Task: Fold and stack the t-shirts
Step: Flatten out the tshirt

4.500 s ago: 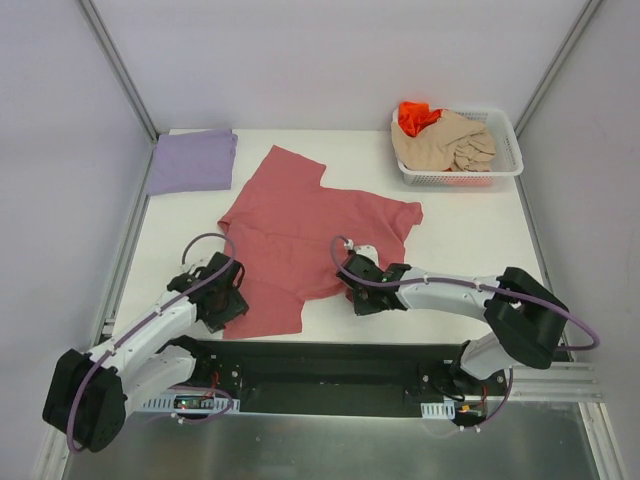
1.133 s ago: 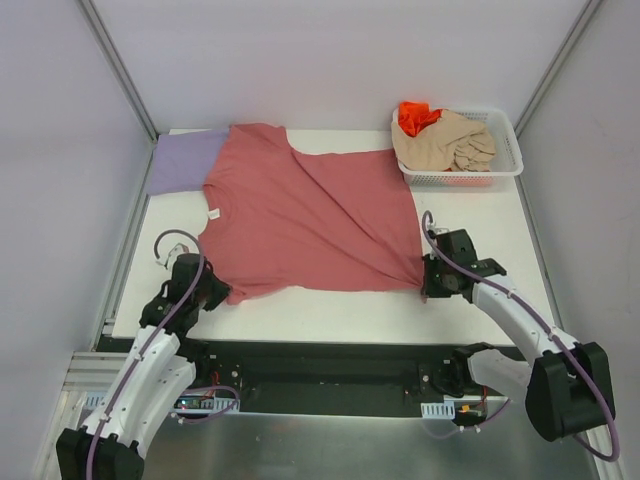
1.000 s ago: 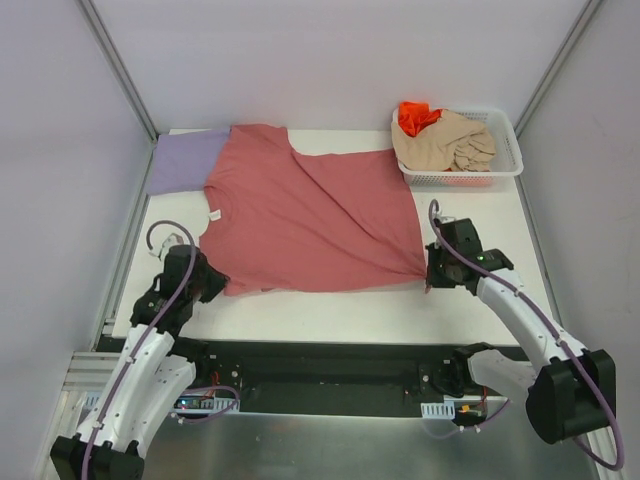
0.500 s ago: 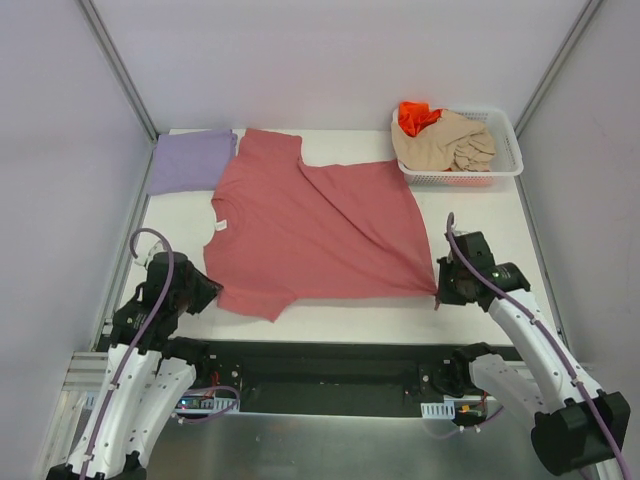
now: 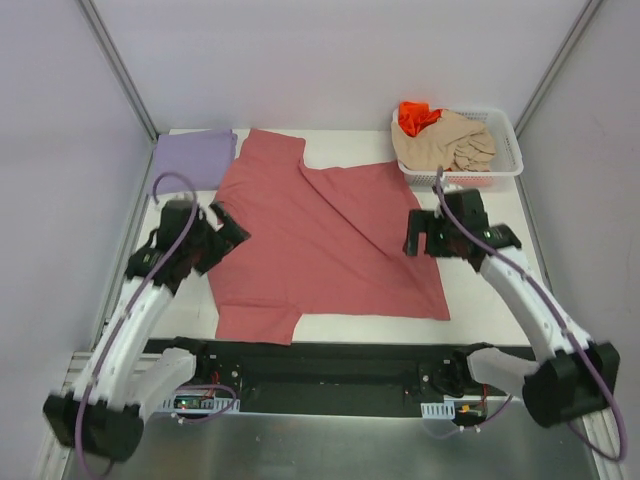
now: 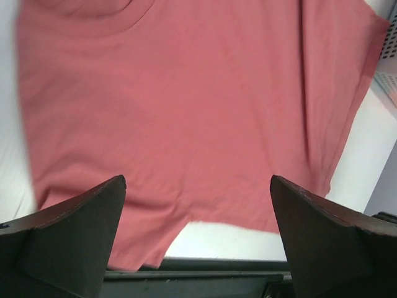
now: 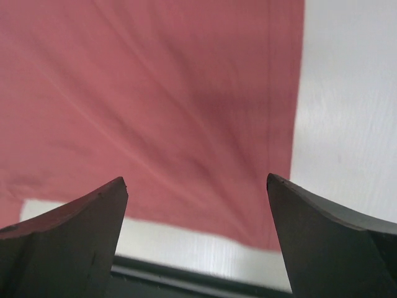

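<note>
Bright, even light; blurred wrist views

White table (image 5: 345, 148) under a spread rose-red t-shirt (image 5: 320, 240), folded lavender t-shirt (image 5: 192, 160), white mesh basket (image 5: 508, 148)

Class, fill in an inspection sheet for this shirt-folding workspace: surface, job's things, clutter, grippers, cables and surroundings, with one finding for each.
Surface: white table, bare at its near right.
Job's things: rose-red t-shirt spread out, wrinkled, not yet folded; lavender t-shirt folded at the far left corner; beige t-shirt and orange t-shirt bunched in the basket.
Clutter: white mesh basket at the far right corner.
Grippers: left gripper and right gripper both open above the rose-red t-shirt, holding nothing.
Cables: purple cables looped along both arms.
Surroundings: pale walls on three sides.
</note>
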